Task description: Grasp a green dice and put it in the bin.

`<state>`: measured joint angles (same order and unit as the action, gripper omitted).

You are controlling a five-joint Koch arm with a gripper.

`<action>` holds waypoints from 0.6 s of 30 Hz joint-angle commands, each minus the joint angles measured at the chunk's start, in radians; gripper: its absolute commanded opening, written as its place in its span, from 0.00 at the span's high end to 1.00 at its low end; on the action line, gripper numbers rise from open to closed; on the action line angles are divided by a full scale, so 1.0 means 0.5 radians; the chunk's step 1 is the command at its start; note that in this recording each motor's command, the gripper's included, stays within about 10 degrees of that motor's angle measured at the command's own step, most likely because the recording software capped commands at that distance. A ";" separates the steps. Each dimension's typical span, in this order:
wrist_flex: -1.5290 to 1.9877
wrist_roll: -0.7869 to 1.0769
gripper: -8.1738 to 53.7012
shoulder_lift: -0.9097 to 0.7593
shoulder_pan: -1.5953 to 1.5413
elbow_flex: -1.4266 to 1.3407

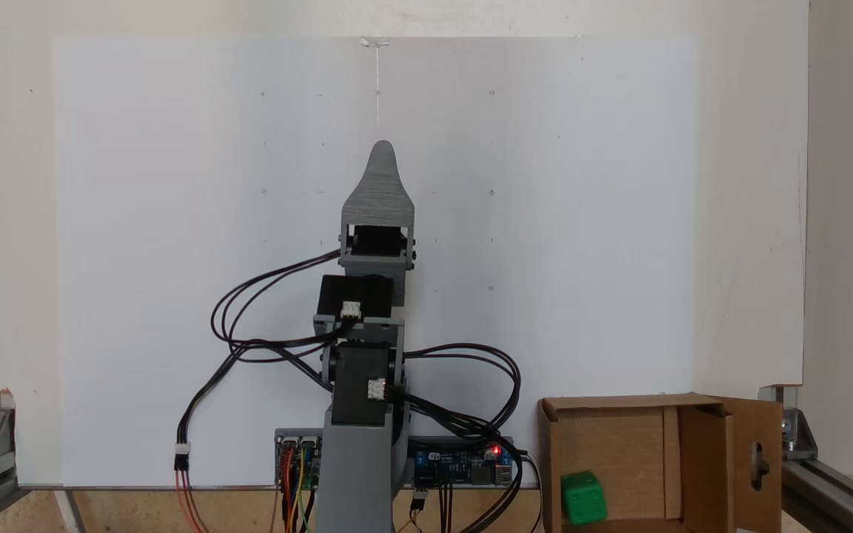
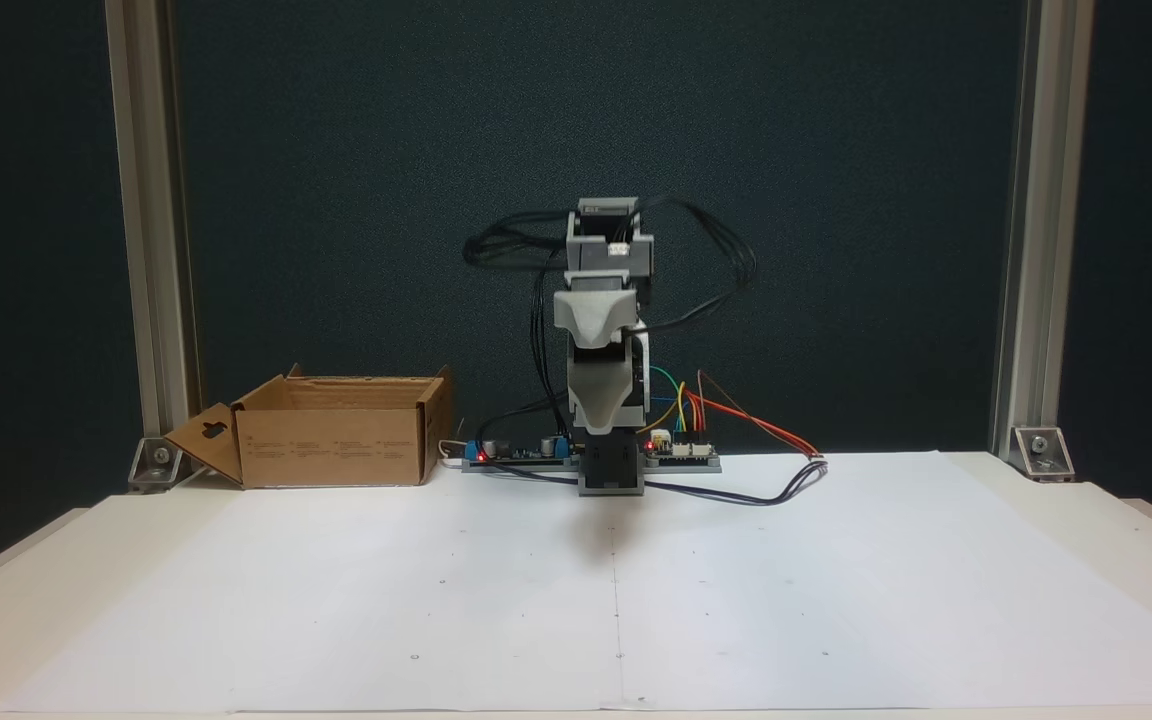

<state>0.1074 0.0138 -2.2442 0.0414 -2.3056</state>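
While the green dice (image 1: 583, 498) lies on the floor of the bin (image 1: 619, 403), close to the wall that stands at the left in a fixed view from above, the gripper (image 1: 382, 148) points out over the white sheet (image 1: 175, 222), well apart from it. In that view the arm is folded above its base, and the grey pointed jaw reaches toward the middle of the paper, with the box off to the lower right beside the base and its boards. The jaws lie one over the other for this camera, and in a fixed view from the front the gripper (image 2: 600, 425) points forward, sloping a little down, its grey shell facing the lens, so I cannot tell how far it is parted; nothing can be seen in its hold. From the front the bin (image 2: 336, 440) sits at the left on the table, beside the circuit boards, with its flap bearing the oval cut-out folded outward to the left; its walls hide the inside.
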 commanded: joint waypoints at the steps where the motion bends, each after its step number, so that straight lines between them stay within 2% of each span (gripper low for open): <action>1: -0.328 -0.083 0.15 -0.129 -0.018 -0.049; 10: -1.116 -0.077 0.15 -0.239 -0.037 -0.706; 18: -1.794 -0.058 0.16 -0.245 -0.037 -0.994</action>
<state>-0.6657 0.0092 -2.2580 0.0337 -2.8210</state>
